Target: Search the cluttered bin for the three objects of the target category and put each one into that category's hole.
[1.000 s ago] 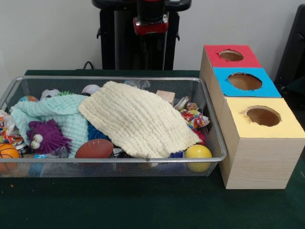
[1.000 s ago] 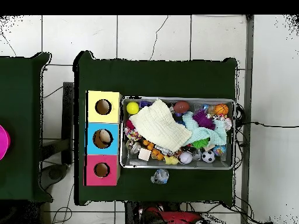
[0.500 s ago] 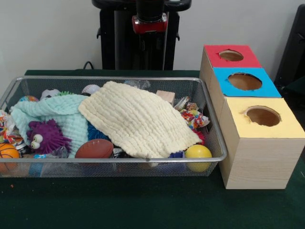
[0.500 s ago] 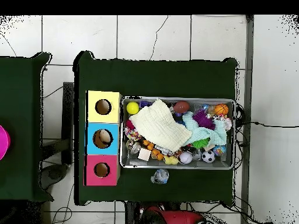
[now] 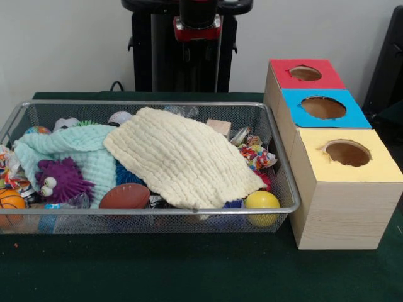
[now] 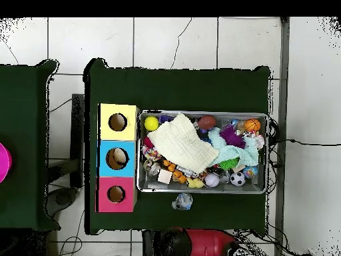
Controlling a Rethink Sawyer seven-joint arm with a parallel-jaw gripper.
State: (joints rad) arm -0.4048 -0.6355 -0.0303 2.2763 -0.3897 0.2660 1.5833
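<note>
Overhead view, change: the red and black arm (image 6: 200, 243) has slid further along the bottom edge, clear of the table.
Front view, change: the arm's red collar (image 5: 198, 28) sits higher than a moment ago, so the gripper (image 5: 198, 39) is drawing up and away from the bin, carrying nothing visible.
Jaws: dark against the pedestal; I cannot tell whether they are parted or closed.
Meaning for the task: judged as a pause between picks, with searching still ahead.
Room: white-tiled floor (image 6: 173, 40), plain white wall (image 5: 63, 44).
Surface: dark green cloth-covered table (image 5: 189, 270).
Bin: silver wire-mesh bin (image 5: 151, 209), crammed full.
Box: long wooden box (image 5: 340, 207) just beside the bin, with a red hole (image 5: 305, 73), a blue hole (image 5: 323, 107) and a yellow hole (image 5: 347, 153).
Covers: cream waffle cloth (image 5: 182, 157) and mint green cloth (image 5: 75, 148) hide much of the clutter.
Task's things: the category is not shown; candidates lie in the bin, such as the brown toy football (image 5: 124, 196), purple spiky creature (image 5: 60, 179) and yellow ball (image 5: 262, 201).
</note>
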